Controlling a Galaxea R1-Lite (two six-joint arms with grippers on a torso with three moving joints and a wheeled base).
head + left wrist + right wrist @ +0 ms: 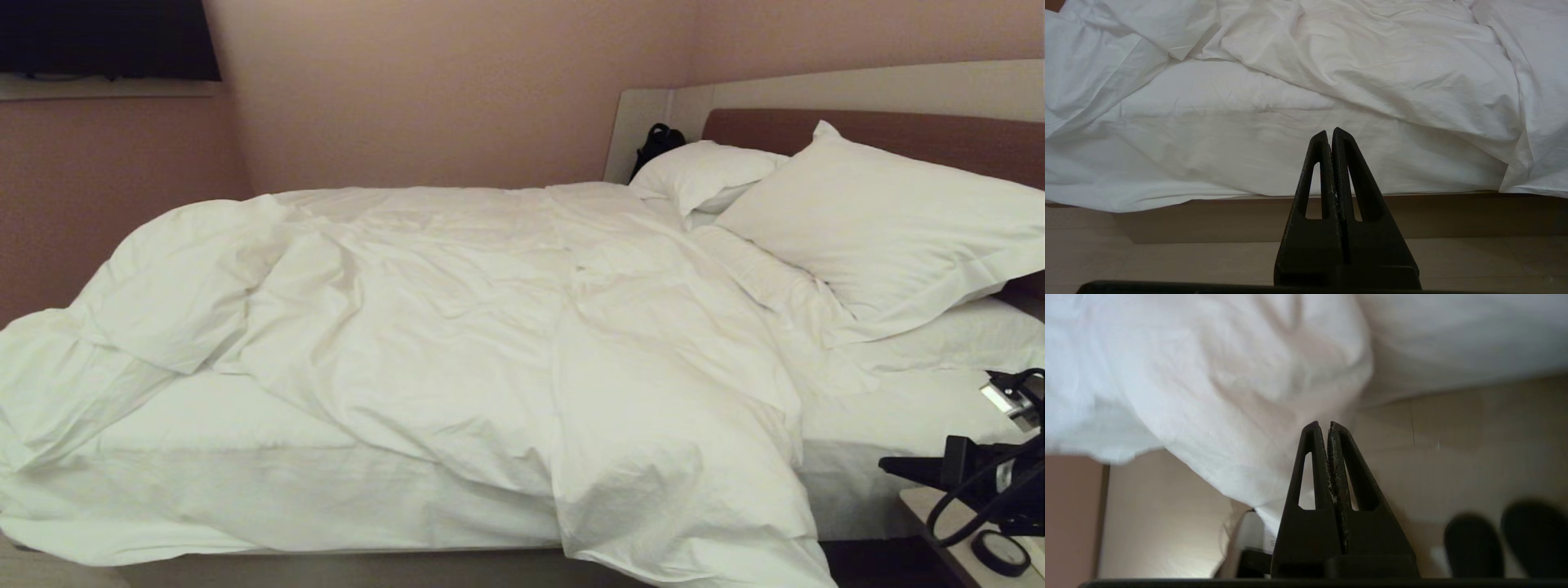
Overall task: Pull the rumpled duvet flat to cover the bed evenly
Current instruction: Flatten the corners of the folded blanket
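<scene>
Clearly both end effectors, left (pixel 1329 131) and right (pixel 1323 424), are closed, empty.

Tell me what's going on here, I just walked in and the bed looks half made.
A robot is at the bedside to straighten the duvet, and nothing is gripped yet. The duvet lies rumpled, bunched toward the foot and hanging over the near side of the bed, leaving bare sheet exposed. The right gripper is shut near the hanging duvet edge. The left gripper is shut, pointing at the mattress side.
</scene>
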